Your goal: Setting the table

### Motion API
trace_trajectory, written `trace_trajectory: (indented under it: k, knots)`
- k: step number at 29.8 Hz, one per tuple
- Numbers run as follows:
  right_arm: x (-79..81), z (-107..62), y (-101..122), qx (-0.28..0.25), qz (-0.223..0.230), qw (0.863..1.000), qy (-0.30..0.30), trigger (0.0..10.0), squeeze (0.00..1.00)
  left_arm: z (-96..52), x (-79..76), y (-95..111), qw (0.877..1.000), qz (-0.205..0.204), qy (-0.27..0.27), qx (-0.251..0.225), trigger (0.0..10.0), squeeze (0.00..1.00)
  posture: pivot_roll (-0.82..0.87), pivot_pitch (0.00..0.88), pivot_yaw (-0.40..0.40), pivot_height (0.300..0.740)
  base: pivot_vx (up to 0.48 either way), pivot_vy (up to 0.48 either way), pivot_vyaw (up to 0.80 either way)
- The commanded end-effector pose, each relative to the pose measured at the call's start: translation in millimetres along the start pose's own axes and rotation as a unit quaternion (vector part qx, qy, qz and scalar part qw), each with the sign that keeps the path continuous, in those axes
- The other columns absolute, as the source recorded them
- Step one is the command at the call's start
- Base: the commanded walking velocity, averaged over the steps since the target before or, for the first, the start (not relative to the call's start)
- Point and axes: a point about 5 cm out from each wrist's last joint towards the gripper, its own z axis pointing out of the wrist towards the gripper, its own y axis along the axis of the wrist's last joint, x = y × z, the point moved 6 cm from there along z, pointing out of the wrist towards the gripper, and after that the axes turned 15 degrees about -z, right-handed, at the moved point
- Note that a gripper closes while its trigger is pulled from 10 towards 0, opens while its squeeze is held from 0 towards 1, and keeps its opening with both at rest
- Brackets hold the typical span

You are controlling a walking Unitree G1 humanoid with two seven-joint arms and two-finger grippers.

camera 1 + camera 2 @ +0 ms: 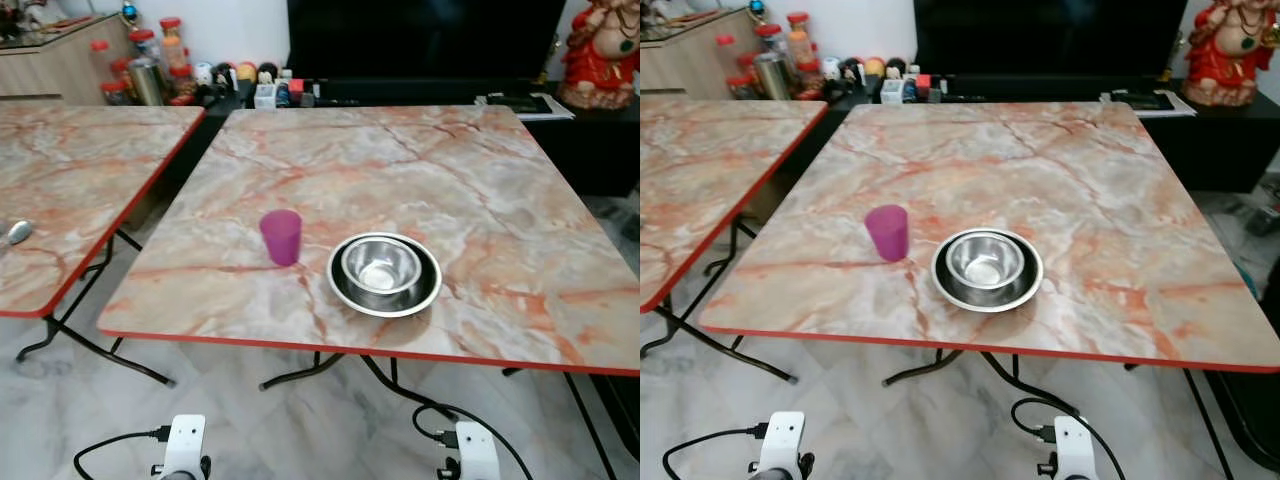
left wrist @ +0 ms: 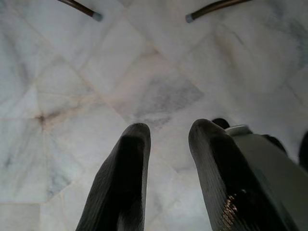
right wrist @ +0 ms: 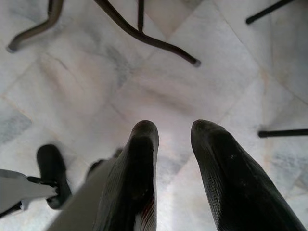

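Note:
A purple plastic cup point(image 1: 282, 236) stands upright on the marble-patterned table point(image 1: 500, 170), near its front edge. Just to its right a steel bowl point(image 1: 380, 265) sits inside a steel plate point(image 1: 344, 291). Both arms hang low below the table's front edge. The left gripper point(image 2: 168, 139) points down at the tiled floor, fingers slightly apart with nothing between them. The right gripper point(image 3: 174, 137) also points at the floor, fingers slightly apart and empty.
A second marble table point(image 1: 70, 170) stands to the left, with a small silver object point(image 1: 18, 232) on it. Jars point(image 1: 150, 65), small items and a dark TV unit point(image 1: 420, 45) line the back wall. A red figurine point(image 1: 605, 50) stands at back right. Table legs point(image 3: 144, 36) cross the floor.

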Motion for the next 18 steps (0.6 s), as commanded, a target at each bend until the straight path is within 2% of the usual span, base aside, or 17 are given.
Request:
trace_trajectory:
  k: [1,18]
  knots:
    - [7.6,0.3,5.2,-0.008,0.003,1.000,0.008,10.0,0.00,0.0,6.4,-0.7,1.000,0.005,0.006,0.007,10.0,0.00,-0.09,0.000,0.077,0.693,0.000,0.480,0.00]
    - [16.6,-0.5,4.3,-0.007,0.013,1.000,0.014,10.0,0.00,0.0,14.2,4.5,1.000,0.017,0.014,-0.001,10.0,0.00,-0.08,0.000,0.092,0.693,0.000,0.480,0.00]
